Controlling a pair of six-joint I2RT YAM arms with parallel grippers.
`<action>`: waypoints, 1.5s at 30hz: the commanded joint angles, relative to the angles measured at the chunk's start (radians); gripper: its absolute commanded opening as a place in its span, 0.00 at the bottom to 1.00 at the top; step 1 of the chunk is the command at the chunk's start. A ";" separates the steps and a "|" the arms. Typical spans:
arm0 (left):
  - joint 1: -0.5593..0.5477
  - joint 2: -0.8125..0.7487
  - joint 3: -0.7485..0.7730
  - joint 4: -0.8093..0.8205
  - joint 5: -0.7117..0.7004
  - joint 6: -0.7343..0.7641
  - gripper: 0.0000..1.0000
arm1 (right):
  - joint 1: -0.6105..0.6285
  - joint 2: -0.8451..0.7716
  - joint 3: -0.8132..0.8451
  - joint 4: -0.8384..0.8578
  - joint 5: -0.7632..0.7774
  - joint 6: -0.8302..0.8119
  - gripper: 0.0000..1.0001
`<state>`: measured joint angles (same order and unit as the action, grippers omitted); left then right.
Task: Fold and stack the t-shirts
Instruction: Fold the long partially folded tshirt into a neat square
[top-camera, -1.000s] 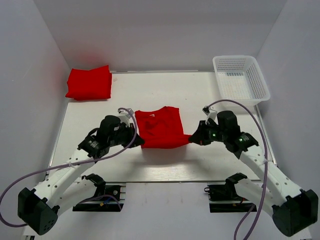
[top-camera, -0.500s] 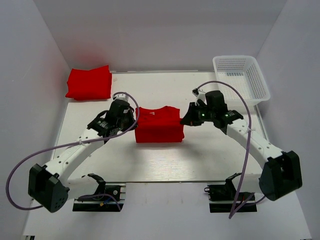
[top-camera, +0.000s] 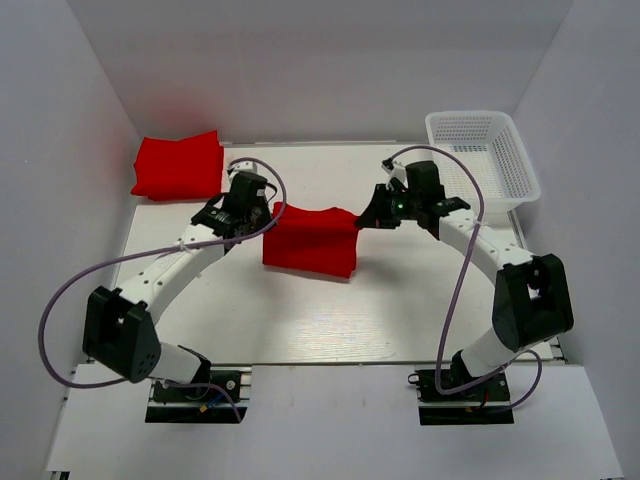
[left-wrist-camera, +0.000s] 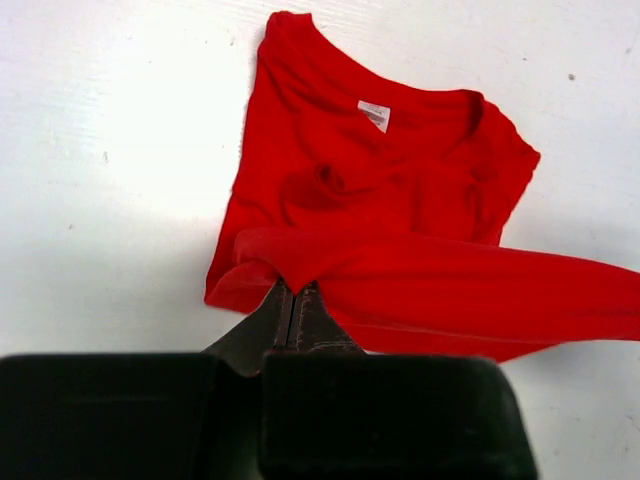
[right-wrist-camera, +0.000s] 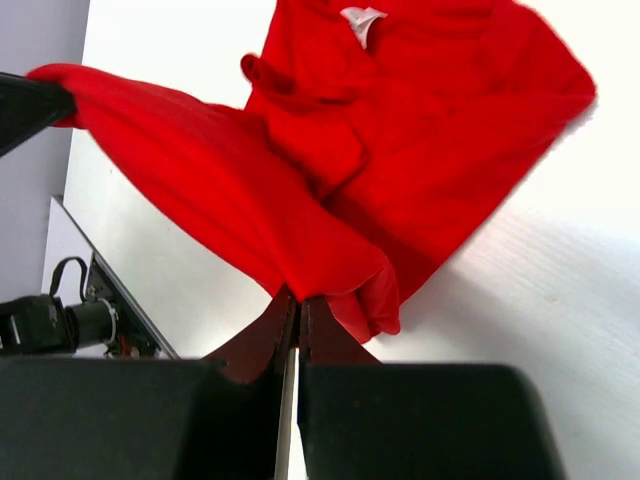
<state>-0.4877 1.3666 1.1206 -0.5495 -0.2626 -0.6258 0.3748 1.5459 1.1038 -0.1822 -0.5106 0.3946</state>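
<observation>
1. Left wrist view: the jaws of the left gripper (left-wrist-camera: 295, 292) are pressed together, pinching a fold of red cloth at one end of the shirt (left-wrist-camera: 390, 180).
2. In the right wrist view, the jaws of the right gripper (right-wrist-camera: 297, 300) are also pressed together. They pinch a bunched edge at the other end of the same shirt.
3. The pinched edge is raised off the table (top-camera: 400, 310) and runs as a stretched band of cloth from one gripper to the other.
4. The rest of the shirt lies flat on the table under that band, with the white tag (left-wrist-camera: 374, 115) at the neck facing up.
5. In the top view, the shirt sits near the middle of the table. The left gripper is at its far left corner and the right gripper at its far right corner.
6. Both arms reach from the near edge inward to the shirt.
7. A pile (top-camera: 180, 166) of folded red cloth lies at the far left corner of the table, well apart from the held shirt.
8. A white mesh basket (top-camera: 482, 150) stands at the far right corner, apart from the right gripper.
</observation>
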 joint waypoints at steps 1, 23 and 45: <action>0.041 0.060 0.059 0.048 -0.009 0.067 0.00 | -0.040 0.025 0.060 0.036 -0.009 0.009 0.00; 0.190 0.544 0.414 0.093 0.148 0.112 0.27 | -0.128 0.428 0.345 0.126 -0.114 -0.040 0.34; 0.173 0.575 0.413 0.220 0.577 0.205 1.00 | -0.070 0.284 0.195 0.115 -0.203 -0.077 0.90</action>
<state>-0.2981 1.9305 1.5024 -0.4065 0.2276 -0.4381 0.2920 1.7969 1.2861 -0.1211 -0.6308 0.3115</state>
